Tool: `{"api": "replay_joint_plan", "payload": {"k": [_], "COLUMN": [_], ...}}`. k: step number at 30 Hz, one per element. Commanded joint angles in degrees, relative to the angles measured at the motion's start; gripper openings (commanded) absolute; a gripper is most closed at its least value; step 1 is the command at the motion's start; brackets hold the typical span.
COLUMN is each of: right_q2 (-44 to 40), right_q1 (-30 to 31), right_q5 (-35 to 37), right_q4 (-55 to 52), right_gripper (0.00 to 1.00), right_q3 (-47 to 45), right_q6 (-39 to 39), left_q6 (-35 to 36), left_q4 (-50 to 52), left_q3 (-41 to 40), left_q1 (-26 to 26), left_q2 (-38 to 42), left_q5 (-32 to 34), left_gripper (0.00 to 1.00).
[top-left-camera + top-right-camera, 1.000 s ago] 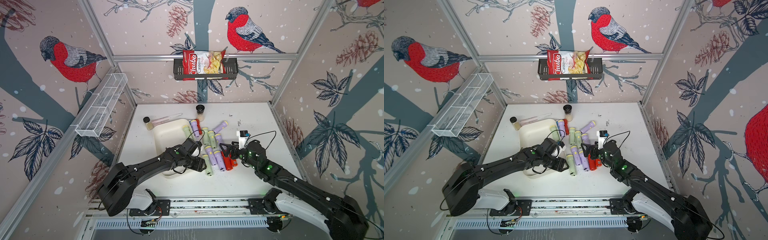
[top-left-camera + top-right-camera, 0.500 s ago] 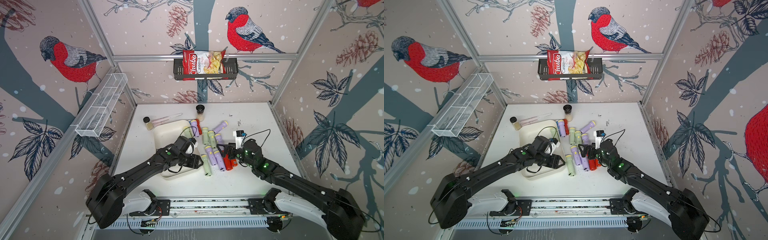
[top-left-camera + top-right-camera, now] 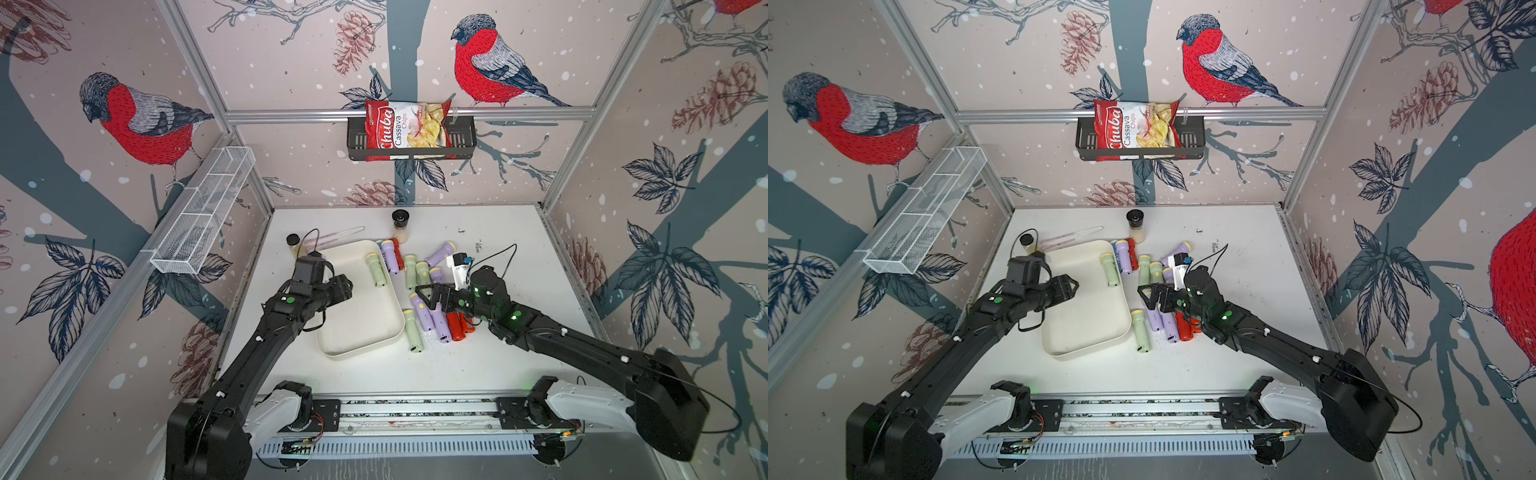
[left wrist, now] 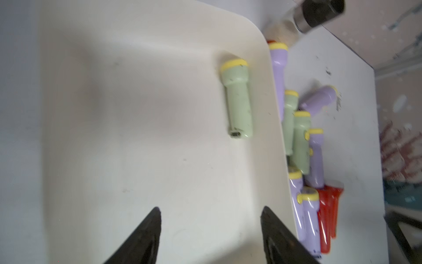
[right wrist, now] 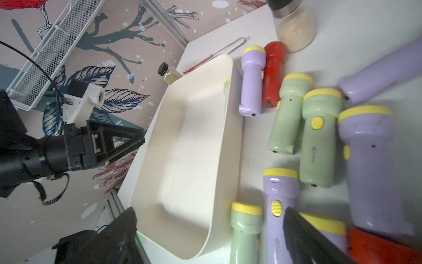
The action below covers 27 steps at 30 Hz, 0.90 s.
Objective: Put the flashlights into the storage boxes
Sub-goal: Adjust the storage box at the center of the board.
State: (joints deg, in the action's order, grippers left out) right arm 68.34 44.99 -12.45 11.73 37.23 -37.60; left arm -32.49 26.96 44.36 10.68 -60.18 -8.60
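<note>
The cream storage box [image 3: 360, 316] [image 3: 1088, 320] lies left of centre, and a pale green flashlight [image 3: 376, 270] [image 4: 238, 102] rests inside by its far right wall. Several flashlights, green [image 3: 412, 332], lilac [image 3: 434, 320] and red [image 3: 457, 326], lie on the table along the box's right side. My left gripper [image 3: 347, 286] [image 4: 210, 209] hovers open and empty over the box's left half. My right gripper [image 3: 423, 292] [image 5: 210, 211] is wide open above the near flashlights. Both its fingers are over the flashlights, right of the box.
A black-capped jar [image 3: 400, 224] stands behind the pile. A smaller jar [image 3: 294, 245] and a clear pair of tongs [image 3: 332, 235] sit behind the box. A white wire rack [image 3: 203, 212] hangs on the left wall and a black basket [image 3: 461, 139] with a chips bag on the back wall.
My left gripper has drawn back leftward from the pile's edge to above the box and opened a little wider. My right gripper has shifted left toward the box.
</note>
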Motion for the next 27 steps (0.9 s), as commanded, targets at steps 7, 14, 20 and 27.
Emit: {"api": "replay_joint_plan", "payload": {"k": [7, 14, 20, 27], "right_q2": [8.33, 14.38, 19.53, 24.31], "right_q1": [0.29, 1.58, 2.88, 5.47], "right_q5": [-9.01, -12.59, -15.11, -17.24], "right_q4": [0.13, -3.05, -3.03, -5.45], "right_gripper": [0.99, 0.99, 0.99, 0.99], "right_q3": [4.61, 8.64, 10.31, 13.81], "right_q6": [0.77, 3.16, 3.63, 6.22], "left_q6": [4.47, 5.83, 6.81, 8.34], "left_q4": [0.03, -3.18, -5.9, -7.56], "left_q3": [2.74, 2.88, 4.02, 6.56], "left_q1": [-12.86, -13.37, -13.65, -13.61], "left_q2": [-2.92, -9.99, -15.08, -20.69], "left_q5": [3.37, 7.25, 7.27, 2.51], "left_gripper": [0.71, 0.72, 0.72, 0.72]}}
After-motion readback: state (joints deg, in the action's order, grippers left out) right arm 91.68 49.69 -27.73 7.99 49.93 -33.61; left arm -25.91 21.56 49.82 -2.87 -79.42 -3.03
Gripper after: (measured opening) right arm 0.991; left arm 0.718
